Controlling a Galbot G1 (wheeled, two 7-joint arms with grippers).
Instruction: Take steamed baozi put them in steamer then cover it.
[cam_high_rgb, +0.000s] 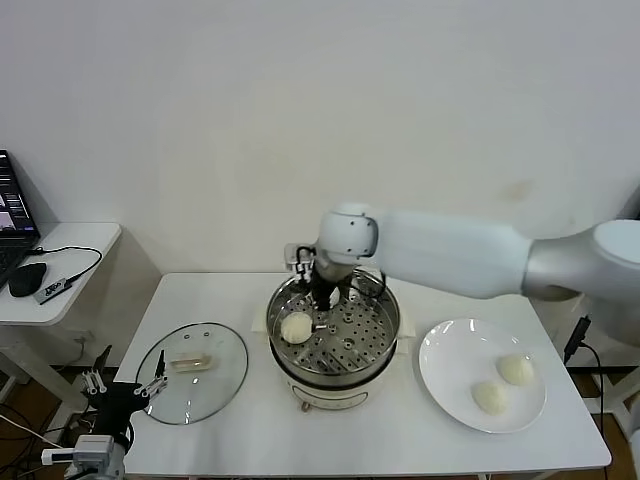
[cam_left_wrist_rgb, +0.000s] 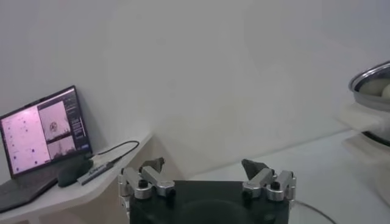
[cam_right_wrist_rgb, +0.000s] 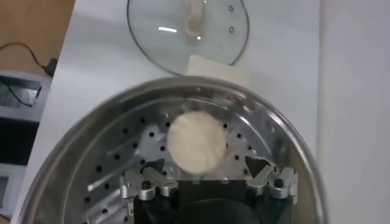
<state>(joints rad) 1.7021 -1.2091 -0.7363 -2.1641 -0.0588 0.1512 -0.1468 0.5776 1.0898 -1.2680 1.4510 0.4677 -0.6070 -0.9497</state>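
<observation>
I see the round shiny stainless-steel steamer (cam_high_rgb: 335, 345) uncovered, its clear glass cover (cam_high_rgb: 192, 372) lying left on the white table (cam_high_rgb: 400, 440). My right gripper (cam_high_rgb: 322, 297), jaws apart, hangs over its back middle, beside one cream-white bun (cam_high_rgb: 296, 327); the pot's right half lies bare.

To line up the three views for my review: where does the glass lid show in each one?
Head view: the cover lies flat on the table, on the robot's left of the steamer.
Left wrist view: only a sliver of glass rim at the bottom edge, probably the cover.
Right wrist view: the cover lies beyond the steamer.
Shared landmark: the steamer.
</observation>
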